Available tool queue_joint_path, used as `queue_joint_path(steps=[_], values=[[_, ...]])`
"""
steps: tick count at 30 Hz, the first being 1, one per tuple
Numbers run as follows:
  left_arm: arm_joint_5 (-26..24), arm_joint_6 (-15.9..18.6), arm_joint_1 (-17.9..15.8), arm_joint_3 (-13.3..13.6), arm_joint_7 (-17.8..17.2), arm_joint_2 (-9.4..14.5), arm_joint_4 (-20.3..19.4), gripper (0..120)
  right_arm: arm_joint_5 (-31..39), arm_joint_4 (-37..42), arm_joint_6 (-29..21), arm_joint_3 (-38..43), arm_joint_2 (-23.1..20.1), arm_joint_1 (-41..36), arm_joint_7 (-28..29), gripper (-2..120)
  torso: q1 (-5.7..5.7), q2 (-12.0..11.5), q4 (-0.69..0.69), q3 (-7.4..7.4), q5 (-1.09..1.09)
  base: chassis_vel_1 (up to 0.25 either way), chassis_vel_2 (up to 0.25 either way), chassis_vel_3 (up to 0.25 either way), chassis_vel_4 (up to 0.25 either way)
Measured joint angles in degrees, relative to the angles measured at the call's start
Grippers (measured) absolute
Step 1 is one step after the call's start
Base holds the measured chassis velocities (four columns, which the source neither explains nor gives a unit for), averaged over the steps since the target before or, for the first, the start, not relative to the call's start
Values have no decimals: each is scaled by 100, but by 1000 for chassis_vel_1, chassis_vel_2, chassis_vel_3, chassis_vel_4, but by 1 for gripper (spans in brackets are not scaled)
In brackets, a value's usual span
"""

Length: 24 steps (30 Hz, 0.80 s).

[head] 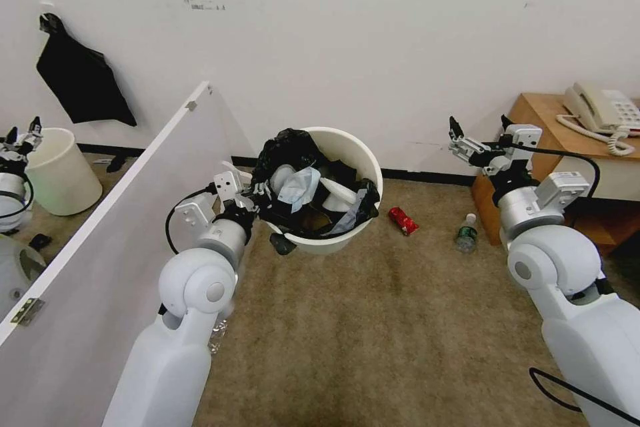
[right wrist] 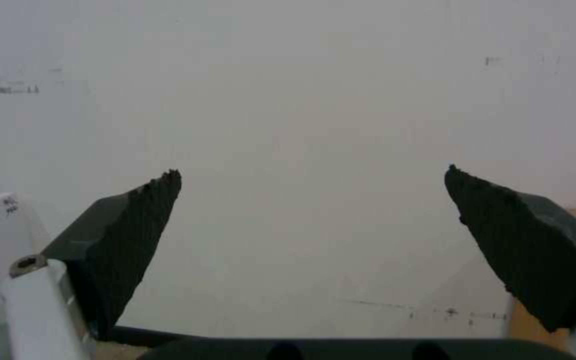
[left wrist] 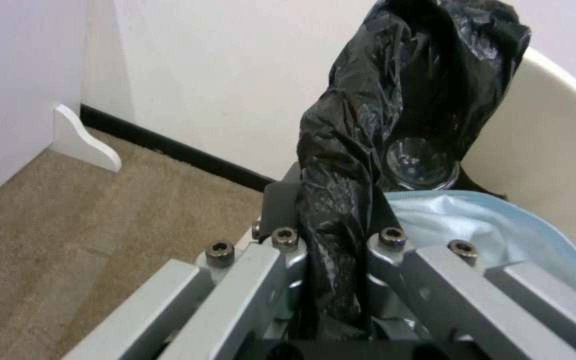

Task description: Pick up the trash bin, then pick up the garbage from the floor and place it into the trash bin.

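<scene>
My left gripper [head: 261, 199] is shut on the trash bin [head: 360, 159], a white bucket with a black bag, and holds it above the carpet at centre. In the left wrist view the gripper [left wrist: 331, 220] pinches the bin's black-bagged rim [left wrist: 341, 200]. White slippers, blue and white tissues and a clear bottle [left wrist: 421, 162] lie inside the bin. On the floor to the right lie a red snack packet [head: 403, 220] and a small green-labelled bottle [head: 467, 233]. My right gripper [head: 479, 135] hangs open in the air at the right, facing the wall; its open fingers [right wrist: 128, 235] hold nothing.
A white partition panel [head: 113, 213] runs along my left side. Behind it stand a pale unlined bin [head: 60, 170] and a hanging black bag [head: 80, 80]. A wooden table [head: 533, 113] with a telephone [head: 603, 110] stands at the right. Open carpet lies ahead.
</scene>
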Motion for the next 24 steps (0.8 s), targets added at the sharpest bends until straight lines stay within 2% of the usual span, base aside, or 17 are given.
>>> queue_joint_path(steps=[24], values=[[-87, 0, 16, -63, -5, 24, -42, 5, -93, -51, -38, -38, 36, 7, -2, 100, 0, 0, -2, -1, 0, -10, 11, 10, -9]])
